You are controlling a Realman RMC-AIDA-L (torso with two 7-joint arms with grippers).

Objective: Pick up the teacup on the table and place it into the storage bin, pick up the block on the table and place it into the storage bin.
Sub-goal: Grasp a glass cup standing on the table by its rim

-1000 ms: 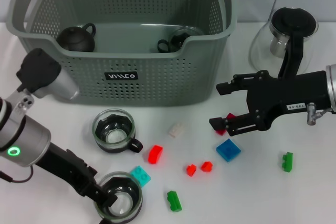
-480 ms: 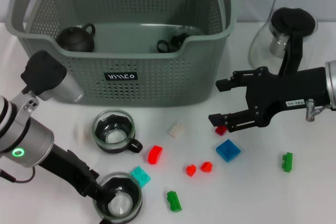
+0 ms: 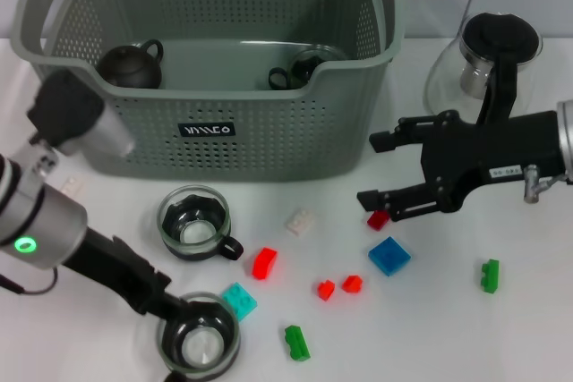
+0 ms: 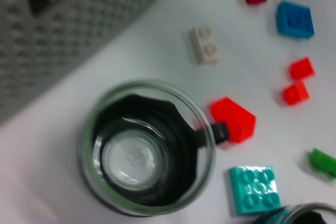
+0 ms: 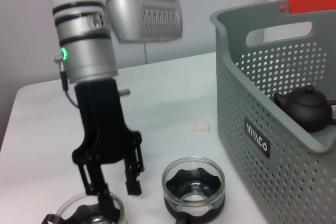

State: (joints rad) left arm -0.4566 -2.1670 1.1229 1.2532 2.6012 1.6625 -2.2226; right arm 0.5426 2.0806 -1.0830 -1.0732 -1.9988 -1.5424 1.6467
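Two glass teacups with black inserts stand on the table: one in the middle-left (image 3: 194, 223) (image 4: 147, 156) (image 5: 194, 190), one at the front edge (image 3: 199, 346) (image 5: 89, 211). My left gripper (image 3: 179, 315) (image 5: 110, 184) is open at the front teacup's rim, one finger reaching into the cup and the other outside it. Open and holding nothing, my right gripper (image 3: 376, 172) hovers well above a dark red block (image 3: 378, 218). The grey-green storage bin (image 3: 215, 131) (image 5: 273, 108) at the back holds a black teapot (image 3: 130, 64) and a glass cup (image 3: 300, 69).
Loose blocks lie scattered in front of the bin: white (image 3: 300, 222), red (image 3: 264, 262), teal (image 3: 239, 300), blue (image 3: 389, 256), two greens (image 3: 296, 343) (image 3: 489, 275), two small reds (image 3: 326, 290) (image 3: 352, 284). A glass pitcher with a black lid (image 3: 497, 51) stands at the back right.
My left arm's upper part swung left and its gripper settled at the front teacup's rim. My right gripper stayed above the dark red block.
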